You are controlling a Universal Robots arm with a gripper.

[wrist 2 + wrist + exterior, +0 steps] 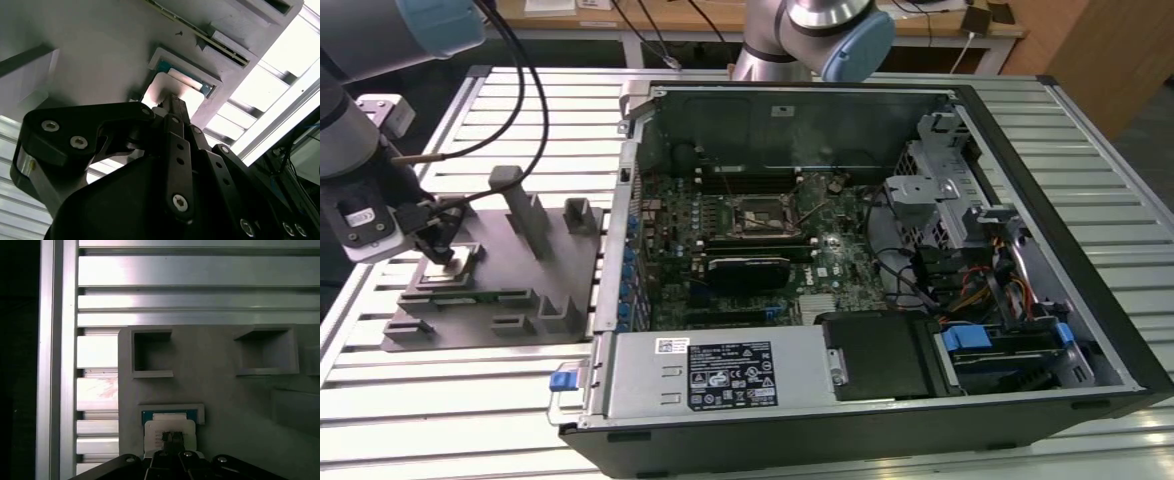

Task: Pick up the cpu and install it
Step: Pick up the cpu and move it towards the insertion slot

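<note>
At the exterior view's left, the arm is held upright over the grey fixture (520,285) on the slatted counter (454,385), with the hand (440,250) pointed straight down. The cpu (157,427) is seated in a shallow square pocket of that fixture, pale top upward. In both wrist views the fingers (167,438) are seen pressed together, their tips set against the cpu's top face. The open computer case (881,130) is placed right beside the fixture, at the exterior view's right.
</note>
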